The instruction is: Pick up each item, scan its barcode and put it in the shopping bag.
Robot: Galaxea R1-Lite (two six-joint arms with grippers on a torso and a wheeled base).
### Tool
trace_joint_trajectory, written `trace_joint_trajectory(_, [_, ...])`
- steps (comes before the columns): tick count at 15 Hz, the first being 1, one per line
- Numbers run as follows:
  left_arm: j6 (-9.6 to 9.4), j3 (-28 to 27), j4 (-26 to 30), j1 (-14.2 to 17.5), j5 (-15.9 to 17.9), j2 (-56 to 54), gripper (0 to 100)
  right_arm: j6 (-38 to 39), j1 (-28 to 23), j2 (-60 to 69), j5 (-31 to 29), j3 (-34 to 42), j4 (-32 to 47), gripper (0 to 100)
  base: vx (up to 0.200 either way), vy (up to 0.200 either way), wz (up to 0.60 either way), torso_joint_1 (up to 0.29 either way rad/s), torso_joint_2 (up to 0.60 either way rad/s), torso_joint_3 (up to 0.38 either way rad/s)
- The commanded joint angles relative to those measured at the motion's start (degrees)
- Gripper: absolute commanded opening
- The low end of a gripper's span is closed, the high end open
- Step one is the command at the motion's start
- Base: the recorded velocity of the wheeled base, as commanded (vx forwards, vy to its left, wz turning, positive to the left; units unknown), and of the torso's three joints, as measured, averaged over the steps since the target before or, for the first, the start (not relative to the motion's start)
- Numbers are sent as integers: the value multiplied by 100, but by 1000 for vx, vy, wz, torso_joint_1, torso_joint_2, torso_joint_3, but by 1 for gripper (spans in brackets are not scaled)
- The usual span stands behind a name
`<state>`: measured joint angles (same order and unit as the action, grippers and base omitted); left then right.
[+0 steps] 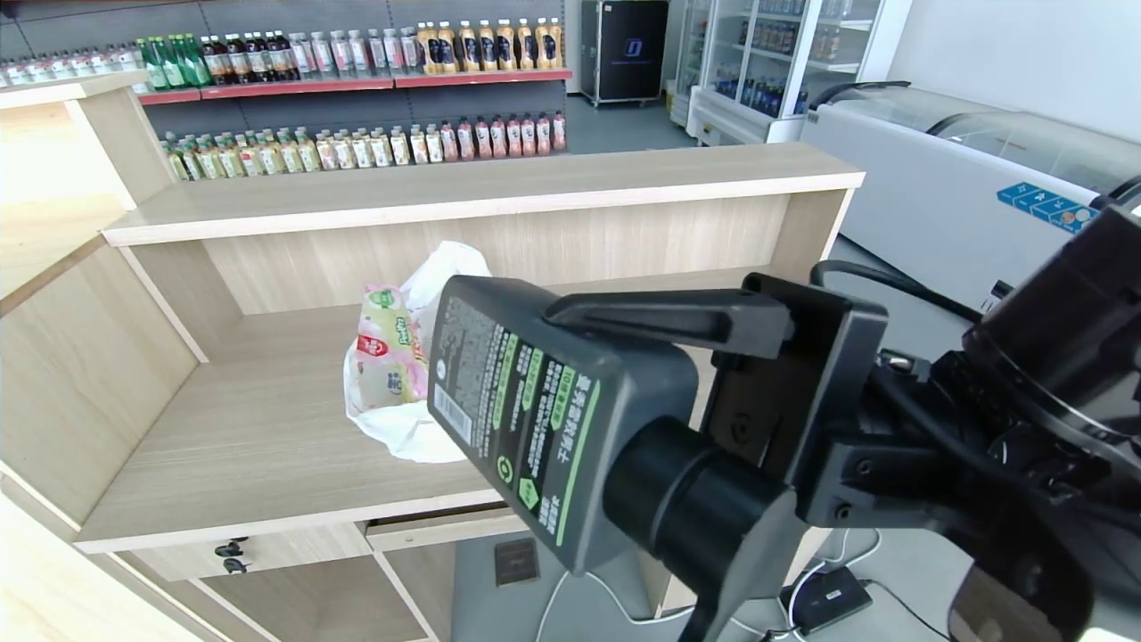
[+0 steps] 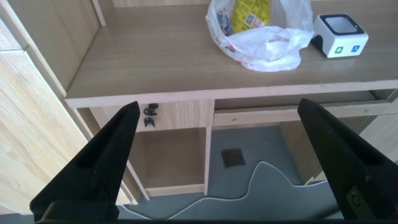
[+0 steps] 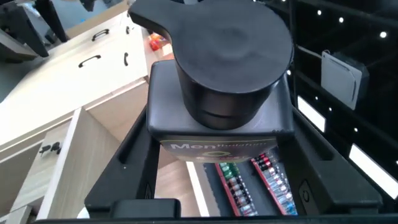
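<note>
Counter (image 1: 223, 446) behind; R gripper (image 1: 628, 473) clamps bottle (image 1: 517, 401).

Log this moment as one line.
right gripper shut on dark bottle, raised | left gripper open, empty | shopping bag on counter, one packet inside

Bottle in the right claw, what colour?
Dark grey bottle, green label stripes, black cap; best in head view.

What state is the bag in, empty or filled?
Not empty: a yellow packet sits inside the bag.
</note>
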<state>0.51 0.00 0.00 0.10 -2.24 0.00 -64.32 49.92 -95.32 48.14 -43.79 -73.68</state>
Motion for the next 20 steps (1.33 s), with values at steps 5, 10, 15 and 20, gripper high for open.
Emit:
trace_joint_trajectory(5, [2,0,0,-1,-4,0,100,-11,281,-576,11,-209,20,0,0,0,0,0,0,0])
trace_joint_trajectory(10, [2,0,0,-1,-4,0,100,-11,360,-830,11,-446,-24,0,0,0,0,0,0,0])
trace_joint_trajectory(15, [2,0,0,-1,5,0,100,-11,475,-874,2,-490,-6,0,0,0,0,0,0,0])
trace_joint_trajectory(20, [2,0,0,-1,-4,0,100,-11,501,-874,2,-622,38,0,0,0,0,0,0,0])
